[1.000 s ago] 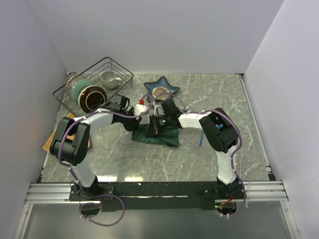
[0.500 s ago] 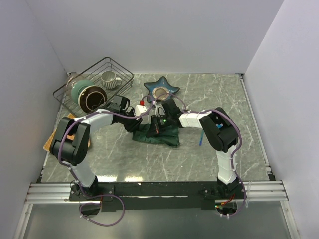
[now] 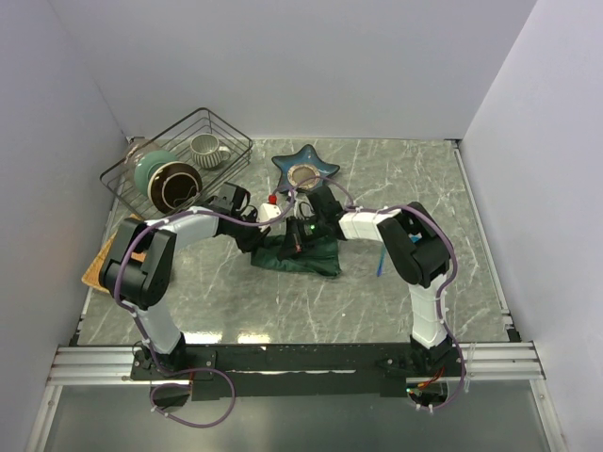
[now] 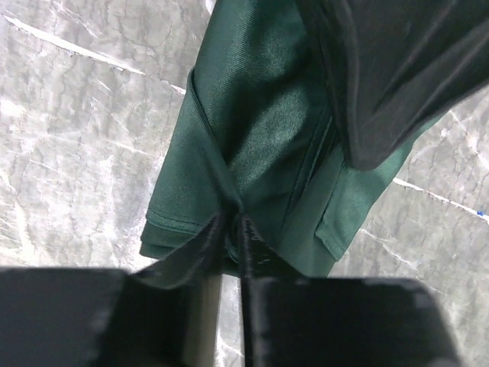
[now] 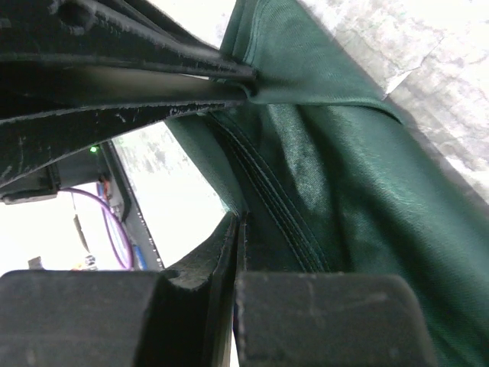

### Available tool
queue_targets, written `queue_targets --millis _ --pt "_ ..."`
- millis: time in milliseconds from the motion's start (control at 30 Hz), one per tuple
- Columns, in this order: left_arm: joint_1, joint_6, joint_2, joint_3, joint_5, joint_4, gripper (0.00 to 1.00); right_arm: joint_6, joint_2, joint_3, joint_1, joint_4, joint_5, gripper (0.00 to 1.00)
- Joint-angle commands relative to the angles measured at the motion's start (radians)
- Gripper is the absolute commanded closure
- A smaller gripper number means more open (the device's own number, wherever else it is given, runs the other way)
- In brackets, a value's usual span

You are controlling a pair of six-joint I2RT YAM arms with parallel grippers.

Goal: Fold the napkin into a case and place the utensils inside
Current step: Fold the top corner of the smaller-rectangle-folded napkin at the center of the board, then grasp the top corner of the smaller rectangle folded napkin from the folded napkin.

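Observation:
The dark green napkin (image 3: 306, 259) lies bunched and partly folded in the middle of the table. My left gripper (image 3: 268, 237) comes in over the cloth's left end. In the left wrist view that gripper (image 4: 233, 220) is shut on a raised fold of the napkin (image 4: 260, 130). My right gripper (image 3: 298, 239) sits just to the right of it, over the cloth's top edge. Its jaws (image 5: 238, 228) are shut on a hemmed edge of the napkin (image 5: 351, 199). A slim blue utensil (image 3: 380, 262) lies on the table to the right of the cloth.
A blue star-shaped dish (image 3: 305, 168) stands behind the grippers. A wire basket (image 3: 231, 141) at the back left holds a teal bowl and a grey mug. An orange-tan mat (image 3: 100, 262) lies at the left edge.
My left gripper has barely moved but has narrowed its jaws onto the cloth fold. The right gripper has stayed shut in nearly the same place.

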Motion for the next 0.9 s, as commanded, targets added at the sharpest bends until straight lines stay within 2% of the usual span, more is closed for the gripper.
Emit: queue_targets --millis 0,333,567,867 --pt "-0.002 0.029 -0.002 0.007 -0.008 -0.007 0.86 0.006 0.028 0.077 -0.043 -0.096 -0.039 1.00" --pt "0.006 -0.002 0.006 0.017 -0.003 0.019 0.99 -0.019 0.109 0.226 -0.053 -0.306 -0.074 1.00" --pt "0.018 -0.069 -0.014 0.036 0.012 0.052 0.99 -0.059 0.152 0.236 -0.053 -0.415 -0.091 1.00" --pt "0.018 -0.043 -0.066 0.016 0.049 0.051 0.99 -0.045 0.190 0.292 -0.055 -0.432 -0.092 1.00"
